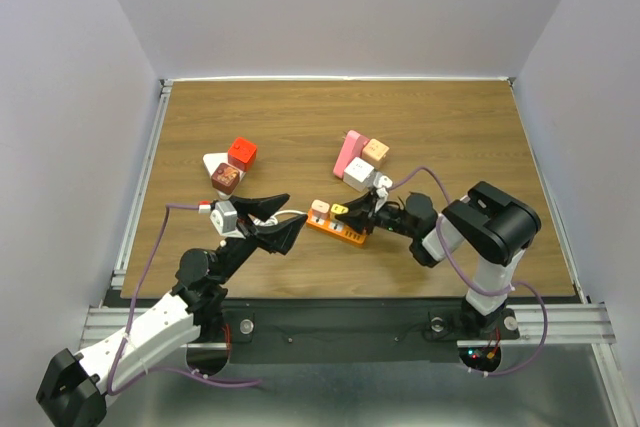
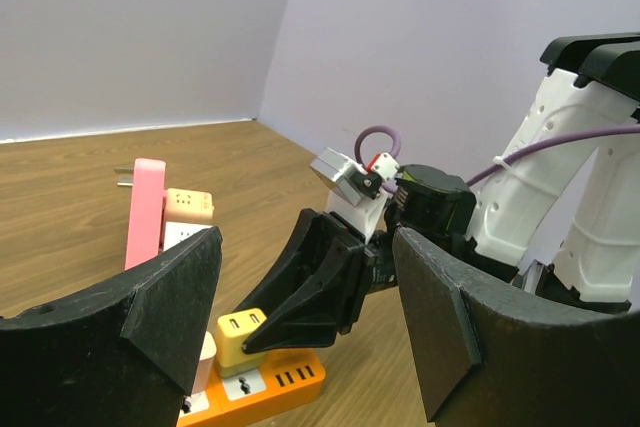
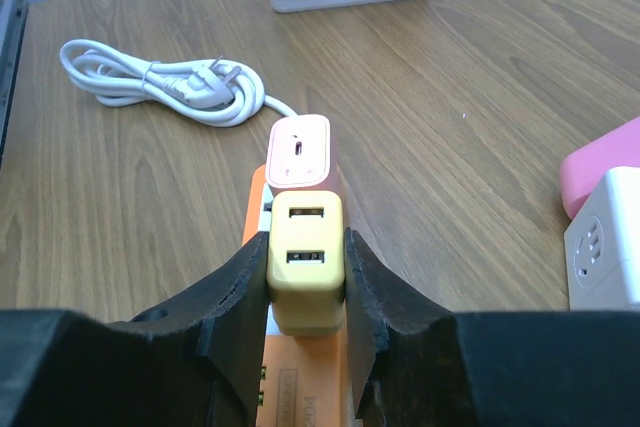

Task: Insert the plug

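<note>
The right tool [image 3: 305, 269] is clamped on the yellow plug [image 3: 305, 272], one dark finger pressed against each of its sides, and holds it upright over the orange power strip [image 1: 335, 230] with its two slots facing up. The plug's base meets the strip's top face; how deep its prongs sit cannot be told. The strip lies on the worktop [image 1: 470, 127] close to the near edge, about midway between the left and right edges. Just left of the yellow plug, touching it, a pale pink adapter [image 3: 300, 150] stands in the same strip. The left tool [image 1: 292, 213] hangs just beside the strip's left end with its fingers spread wide apart and nothing between them. A bundled white cable [image 3: 170, 87] lies on the wood by that end. Nearer the left edge a white strip [image 1: 213, 162] carries a red cube [image 1: 242, 153] and a dark red cube [image 1: 227, 178]. Towards the far edge from the orange strip sit a pink block [image 1: 347, 154], a white cube [image 1: 358, 172] and a peach cube [image 1: 375, 151], huddled together
</note>
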`<state>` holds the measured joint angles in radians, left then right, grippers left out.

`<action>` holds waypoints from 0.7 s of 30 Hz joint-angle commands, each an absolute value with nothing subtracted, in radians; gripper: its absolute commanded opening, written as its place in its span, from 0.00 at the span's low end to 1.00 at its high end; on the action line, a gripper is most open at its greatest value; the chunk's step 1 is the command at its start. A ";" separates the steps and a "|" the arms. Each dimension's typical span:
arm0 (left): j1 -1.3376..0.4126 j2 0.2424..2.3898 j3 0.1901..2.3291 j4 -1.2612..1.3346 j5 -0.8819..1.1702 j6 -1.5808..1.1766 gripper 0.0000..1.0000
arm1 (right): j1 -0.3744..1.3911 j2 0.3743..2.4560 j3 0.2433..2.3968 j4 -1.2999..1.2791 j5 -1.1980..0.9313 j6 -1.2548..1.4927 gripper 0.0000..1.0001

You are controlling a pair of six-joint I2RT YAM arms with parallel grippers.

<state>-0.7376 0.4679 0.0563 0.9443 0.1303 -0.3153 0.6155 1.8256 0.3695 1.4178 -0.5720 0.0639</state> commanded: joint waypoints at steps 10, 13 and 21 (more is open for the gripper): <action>-0.732 0.468 -0.032 0.994 0.135 -0.296 0.80 | 0.623 1.948 0.270 1.667 -0.557 0.021 0.00; -0.732 0.474 -0.029 0.996 0.137 -0.296 0.80 | 0.633 1.959 0.253 1.671 -0.545 0.011 0.00; -0.730 0.471 -0.026 0.991 0.135 -0.291 0.80 | 0.667 2.006 0.244 1.667 -0.492 -0.035 0.00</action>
